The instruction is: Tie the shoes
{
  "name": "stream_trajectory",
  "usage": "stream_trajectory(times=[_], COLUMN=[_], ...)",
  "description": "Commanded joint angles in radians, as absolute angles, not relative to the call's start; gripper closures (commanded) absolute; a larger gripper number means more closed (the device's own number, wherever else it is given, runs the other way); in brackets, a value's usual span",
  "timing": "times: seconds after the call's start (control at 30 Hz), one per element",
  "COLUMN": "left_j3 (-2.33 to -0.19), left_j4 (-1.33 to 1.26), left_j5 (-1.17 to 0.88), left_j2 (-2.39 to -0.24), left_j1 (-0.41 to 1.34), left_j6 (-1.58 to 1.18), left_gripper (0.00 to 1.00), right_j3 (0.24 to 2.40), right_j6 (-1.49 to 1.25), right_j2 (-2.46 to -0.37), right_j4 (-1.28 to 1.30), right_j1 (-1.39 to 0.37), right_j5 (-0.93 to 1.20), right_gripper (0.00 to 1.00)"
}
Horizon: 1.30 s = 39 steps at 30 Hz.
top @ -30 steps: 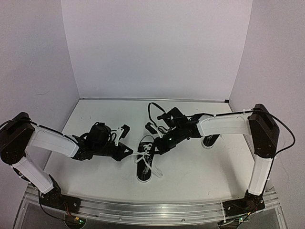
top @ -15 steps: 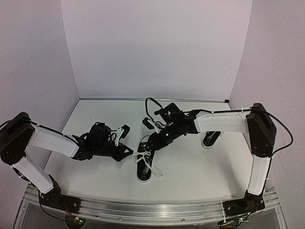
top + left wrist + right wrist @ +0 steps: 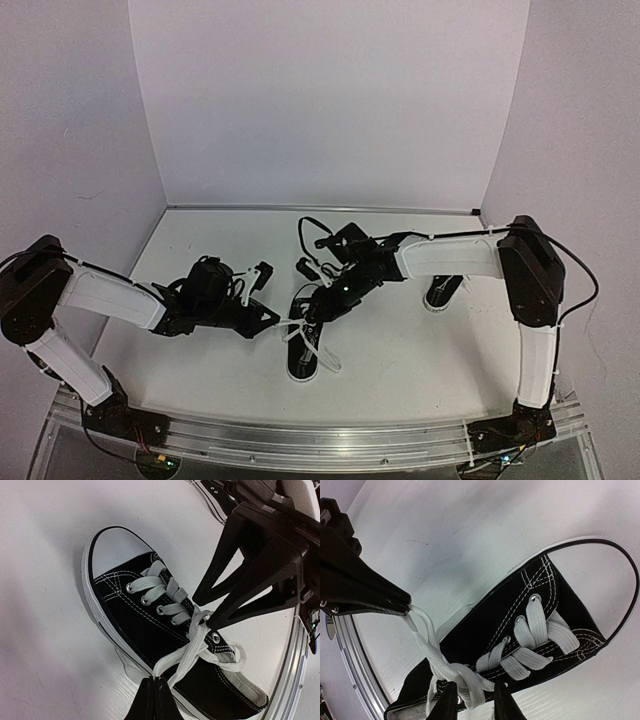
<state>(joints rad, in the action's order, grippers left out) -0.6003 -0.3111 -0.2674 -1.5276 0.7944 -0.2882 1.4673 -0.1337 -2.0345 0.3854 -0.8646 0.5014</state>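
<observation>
One black sneaker (image 3: 301, 357) with a white sole and toe cap lies on the white table between my two grippers. It fills the left wrist view (image 3: 131, 622) and the right wrist view (image 3: 485, 622). My left gripper (image 3: 155, 682) is shut on a loop of its white lace (image 3: 184, 652) and holds it taut off the shoe's side; it also shows in the top view (image 3: 277, 318). My right gripper (image 3: 475, 702) is open, its fingers astride the lace crossing (image 3: 465, 680) at the top eyelets. The second sneaker (image 3: 441, 291) stands behind my right arm.
The second shoe's sole shows at the top of the left wrist view (image 3: 214, 497). The metal rail (image 3: 320, 438) runs along the table's near edge, close behind the shoe's heel. White walls close off the back and both sides.
</observation>
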Motion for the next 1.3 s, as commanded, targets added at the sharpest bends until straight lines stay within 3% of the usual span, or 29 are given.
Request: stream_trajectory(times=[0.0,0.23,0.53,0.7,1.27], left_j3=[-0.627,-0.628,-0.629,-0.629,-0.649], left_j4=[-0.316,-0.315,-0.32,-0.324,-0.285], left_j5=[-0.279,-0.277,-0.275,-0.278,-0.247], left_j2=[-1.531,-1.534,-1.546,-1.551,-1.567], left_j1=[0.788,0.788,0.789,0.788,0.787], left_j6=[-0.282,-0.281,-0.279,-0.287,-0.305], left_gripper=[1.0,1.0,1.0,1.0,1.0], right_j3=[1.519,1.531,1.561,1.572,1.449], right_j6=[-0.113,-0.102,-0.078,-0.075,-0.15], right_j2=[-2.056,-2.067,-2.087,-2.093,-1.956], right_j4=[0.402,0.414,0.459,0.466,0.318], right_j1=[-0.868,-0.87,-0.88,-0.886,-0.886], right_j5=[0.501,0.505,0.479,0.471,0.449], right_gripper=[0.78,0.86,0.86,1.0,1.0])
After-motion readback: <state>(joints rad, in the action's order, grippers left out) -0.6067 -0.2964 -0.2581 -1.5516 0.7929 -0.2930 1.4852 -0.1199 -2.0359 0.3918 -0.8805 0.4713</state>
